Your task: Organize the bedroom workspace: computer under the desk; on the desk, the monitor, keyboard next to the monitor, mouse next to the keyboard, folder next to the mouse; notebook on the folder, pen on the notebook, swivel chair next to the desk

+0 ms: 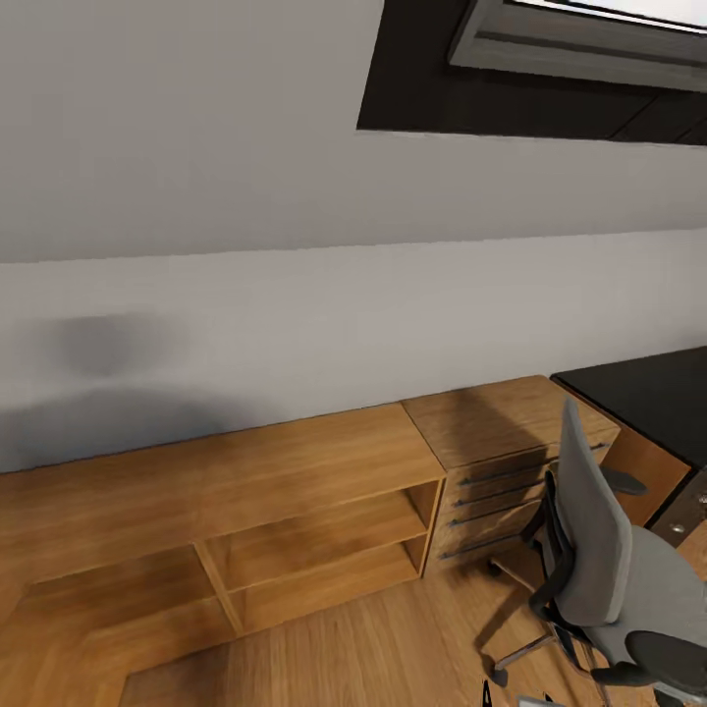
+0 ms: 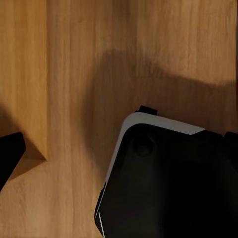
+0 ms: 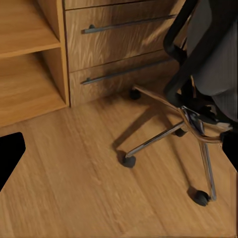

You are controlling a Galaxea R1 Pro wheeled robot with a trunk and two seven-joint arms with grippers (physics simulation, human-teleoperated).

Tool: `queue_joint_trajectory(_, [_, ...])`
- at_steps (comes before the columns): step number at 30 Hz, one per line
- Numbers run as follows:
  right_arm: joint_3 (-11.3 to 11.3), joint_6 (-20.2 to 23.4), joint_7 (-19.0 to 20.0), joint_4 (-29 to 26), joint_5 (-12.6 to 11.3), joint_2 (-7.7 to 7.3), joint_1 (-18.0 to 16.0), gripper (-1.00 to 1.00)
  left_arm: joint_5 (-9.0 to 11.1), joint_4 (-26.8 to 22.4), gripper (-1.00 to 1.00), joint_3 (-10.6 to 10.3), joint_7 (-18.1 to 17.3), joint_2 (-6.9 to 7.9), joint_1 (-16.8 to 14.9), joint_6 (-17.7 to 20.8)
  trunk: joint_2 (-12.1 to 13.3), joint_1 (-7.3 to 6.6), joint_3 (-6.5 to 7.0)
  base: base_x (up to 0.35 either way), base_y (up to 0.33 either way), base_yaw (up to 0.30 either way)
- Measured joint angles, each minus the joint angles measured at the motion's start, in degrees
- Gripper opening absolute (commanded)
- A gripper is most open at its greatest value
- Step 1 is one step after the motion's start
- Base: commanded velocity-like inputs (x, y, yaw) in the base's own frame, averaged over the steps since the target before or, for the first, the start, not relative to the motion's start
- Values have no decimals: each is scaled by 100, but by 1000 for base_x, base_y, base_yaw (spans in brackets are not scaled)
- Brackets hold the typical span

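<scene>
The swivel chair [image 1: 599,550] stands at the lower right of the head view, its grey back turned to the left and a black armrest [image 1: 663,656] at the bottom edge. Its chrome star base [image 3: 191,126] and castors lie ahead of my right gripper [image 3: 124,144], which hangs open above the wooden floor with nothing in it. A corner of the black desk [image 1: 648,393] shows at the right edge, behind the chair. My left gripper [image 2: 124,139] is open over the floor, above a black part of my own body. The computer, monitor, keyboard, mouse, folder, notebook and pen are out of view.
A low open wooden shelf unit [image 1: 226,491] runs along the grey wall. A light wooden drawer unit [image 1: 501,462] stands between it and the desk, close to the chair's castors. Wooden floor [image 1: 373,648] lies open in front of the shelves.
</scene>
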Motion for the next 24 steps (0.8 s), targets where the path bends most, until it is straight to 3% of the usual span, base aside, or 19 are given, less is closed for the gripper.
queue_joint_trajectory(24, [9, 3, 3, 0, 0, 0, 2, 100, 2, 0, 100, 0, 0, 0, 0, 0, 0, 0, 0, 2, 1, -296])
